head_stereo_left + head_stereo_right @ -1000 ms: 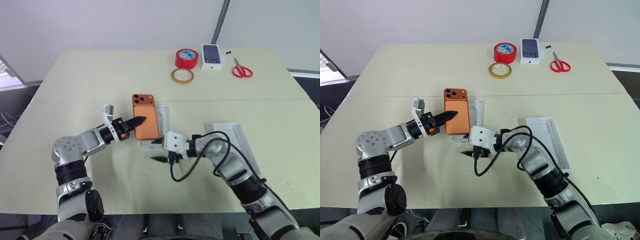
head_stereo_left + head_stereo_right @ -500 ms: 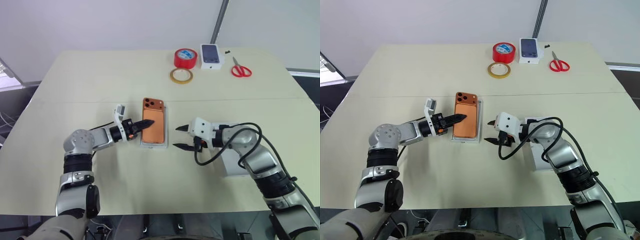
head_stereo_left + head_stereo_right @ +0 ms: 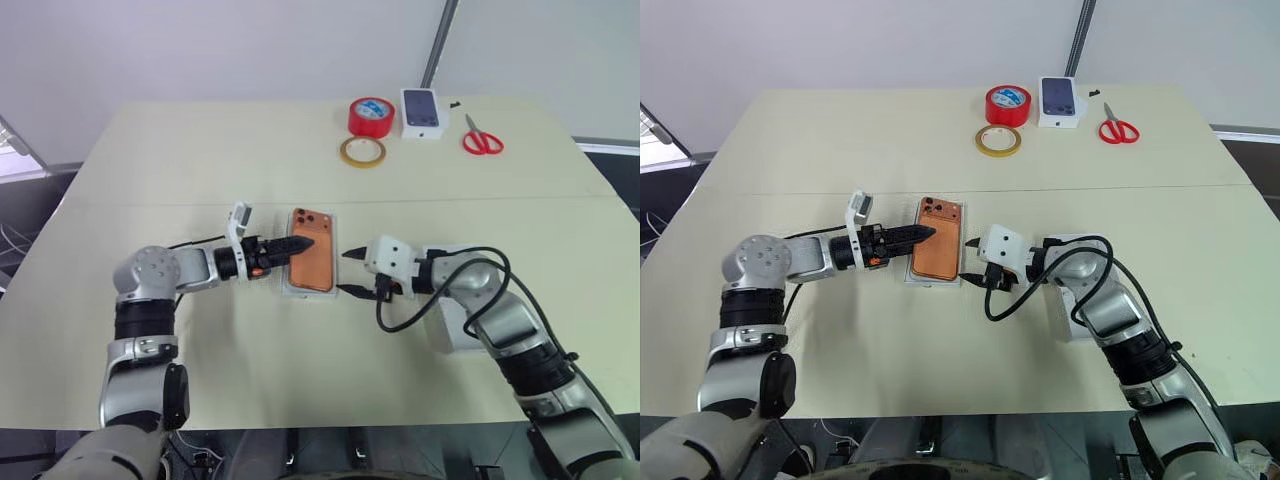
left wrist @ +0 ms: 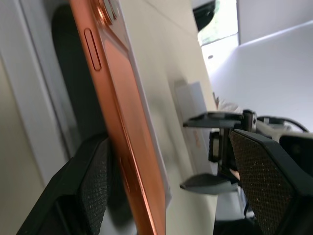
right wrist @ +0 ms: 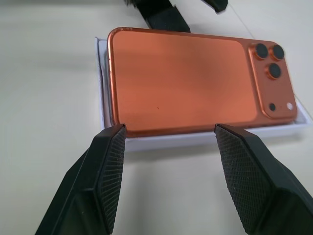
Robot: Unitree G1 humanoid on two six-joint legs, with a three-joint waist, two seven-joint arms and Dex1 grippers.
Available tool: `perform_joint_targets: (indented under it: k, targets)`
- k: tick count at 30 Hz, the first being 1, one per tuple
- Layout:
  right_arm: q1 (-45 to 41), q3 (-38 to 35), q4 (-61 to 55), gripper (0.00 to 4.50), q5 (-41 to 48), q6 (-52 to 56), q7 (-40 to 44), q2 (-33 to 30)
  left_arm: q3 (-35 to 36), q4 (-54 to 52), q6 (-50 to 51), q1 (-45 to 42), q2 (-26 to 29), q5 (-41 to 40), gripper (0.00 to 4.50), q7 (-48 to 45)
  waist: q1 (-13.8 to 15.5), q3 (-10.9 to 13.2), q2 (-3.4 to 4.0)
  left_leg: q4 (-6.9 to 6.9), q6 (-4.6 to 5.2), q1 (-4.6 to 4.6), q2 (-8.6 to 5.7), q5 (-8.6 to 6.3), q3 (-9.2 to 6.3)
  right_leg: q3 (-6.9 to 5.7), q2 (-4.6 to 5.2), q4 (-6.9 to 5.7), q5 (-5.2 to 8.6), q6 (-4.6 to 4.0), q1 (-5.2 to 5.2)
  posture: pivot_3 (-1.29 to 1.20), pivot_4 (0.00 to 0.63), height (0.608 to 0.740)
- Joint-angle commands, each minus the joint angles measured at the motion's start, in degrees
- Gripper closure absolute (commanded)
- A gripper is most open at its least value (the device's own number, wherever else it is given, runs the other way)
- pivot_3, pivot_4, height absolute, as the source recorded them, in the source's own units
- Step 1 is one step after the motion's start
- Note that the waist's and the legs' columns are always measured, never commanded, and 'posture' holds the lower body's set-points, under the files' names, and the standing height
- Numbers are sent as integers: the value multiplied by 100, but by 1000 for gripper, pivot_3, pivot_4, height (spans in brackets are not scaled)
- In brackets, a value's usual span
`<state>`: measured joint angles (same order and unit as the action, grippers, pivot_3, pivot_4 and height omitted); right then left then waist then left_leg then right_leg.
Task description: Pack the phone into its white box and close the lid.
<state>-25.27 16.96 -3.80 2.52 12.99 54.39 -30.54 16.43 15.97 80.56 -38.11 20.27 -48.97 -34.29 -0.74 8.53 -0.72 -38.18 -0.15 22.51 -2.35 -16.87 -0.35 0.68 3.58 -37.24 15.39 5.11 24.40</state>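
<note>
Misalignment is the main hazard here. The flat orange smartphone with its square camera cluster [image 3: 311, 262] lies back-up over the shallow white rectangular box with a thin rim [image 5: 205, 138] at mid-tabletop [image 3: 200, 160], but the left wrist view shows one long edge riding above the rim, so it looks tilted, not fully seated.

The left gripper [image 3: 298, 243] has its black fingers [image 4: 88, 186] apart, one under and one over the phone's near edge; pulling back at an angle could drag or flip the phone out of the box. The right gripper [image 3: 350, 272] points at the box's other long side, fingers [image 5: 105, 171] apart and just short of the rim. A push from there could slide the light box across the smooth tabletop instead of settling the phone.

The all-white deeper tray that serves as the lid [image 3: 1065, 318] lies beside the right forearm, partly hidden by it and its cable. I judge that a proud phone would keep the lid from closing squarely.
</note>
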Motion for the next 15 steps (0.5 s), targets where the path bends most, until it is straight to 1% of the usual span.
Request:
perform_joint_targets:
  k: [1,3,7,9,10,11,13,14,15]
  targets:
    - [-137,18,-2,1476,-26,-173,-32,91,308,-396,192,-184,167,-230,722,95,1,0,0,0,0,0,0,0,0,0,0,0,0,0,0,0,150,740]
    - [-157,38,43,1476,-43,-201,-46,121,414,-449,301,-216,233,-256,722,159,2,0,0,0,0,0,0,0,0,0,0,0,0,0,0,0,150,740]
    - [-239,35,183,1476,-127,-260,-116,176,351,-788,251,-100,526,-193,722,93,-3,0,0,0,-1,0,0,0,0,0,0,0,0,0,0,0,150,740]
    - [-291,12,292,1476,-207,-324,-162,169,309,-895,70,11,661,-100,722,60,-9,0,1,0,-1,-1,0,0,0,0,0,0,0,0,0,0,150,740]
    - [-332,-33,361,1476,-218,-293,-211,178,237,-959,-192,81,707,22,722,24,-15,0,1,1,-2,-1,0,1,0,0,0,0,0,0,0,0,150,740]
    - [-388,-95,462,1735,-223,-245,-293,200,126,-1007,-531,159,745,210,956,12,-13,0,1,1,-2,-2,0,1,0,0,0,-1,0,0,0,0,150,740]
    - [-559,-129,773,2344,-447,-393,-524,154,-398,-1013,-1559,395,888,942,1536,-18,-9,0,1,1,-3,-3,0,1,0,0,0,0,0,0,0,0,150,740]
    - [-647,-127,936,2858,-570,-517,-639,125,-596,-985,-1963,481,922,1204,2022,-56,-8,0,1,1,-4,-2,0,2,0,0,0,1,0,-1,0,0,150,740]
    - [-772,-107,1128,3469,-734,-649,-781,93,-707,-962,-2236,549,890,1347,2620,-72,-4,0,1,1,-4,-2,0,2,1,0,0,1,0,-1,0,0,150,740]
